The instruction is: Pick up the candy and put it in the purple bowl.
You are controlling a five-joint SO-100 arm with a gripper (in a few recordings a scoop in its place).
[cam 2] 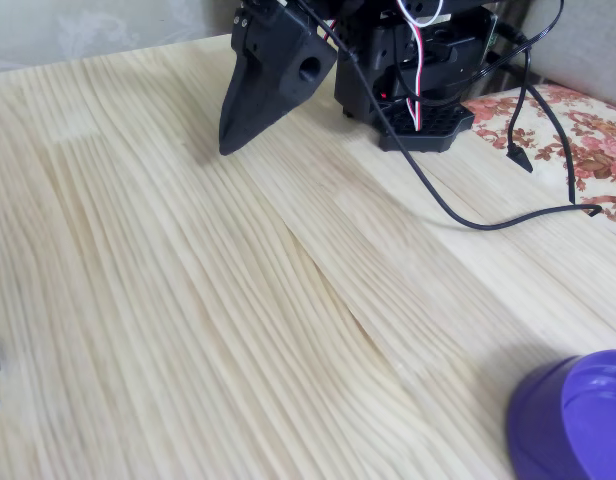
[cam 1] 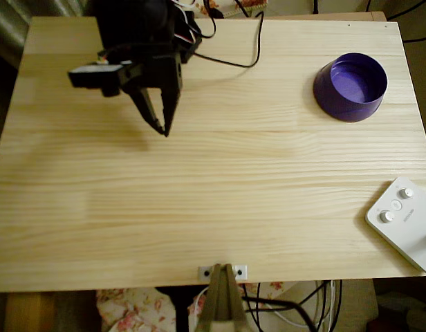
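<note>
Looking down from overhead: I see the black arm (cam 1: 140,41) sitting at the desk's (cam 1: 199,207) far-left corner, reaching toward the middle.
Fingers: the fingers (cam 1: 161,124) point down at the desk near its far-left part; in the overhead view the two tips come nearly together, with just a thin gap higher up, and I see nothing between them.
Fingers, fixed view: the fingers (cam 2: 228,140) read as a single dark wedge with its tip just above or on the wood; I cannot tell from here whether it touches.
Purple bowl: the purple bowl (cam 1: 350,86) stands upright near the desk's far-right corner, well apart from the fingers; its inside looks bare to me in the overhead view.
Purple bowl, fixed view: only part of its rim and wall (cam 2: 573,420) shows at the lower right corner of the picture.
Candy: I cannot find it on the desk, in the bowl or in the fingers.
Cable: a black cable (cam 1: 230,59) runs from the arm across the desk's far edge.
White box: a white box with round knobs (cam 1: 406,221) overhangs the desk's right edge, toward the near corner.
Clamp: a clamp (cam 1: 222,277) grips the middle of the near edge.
</note>
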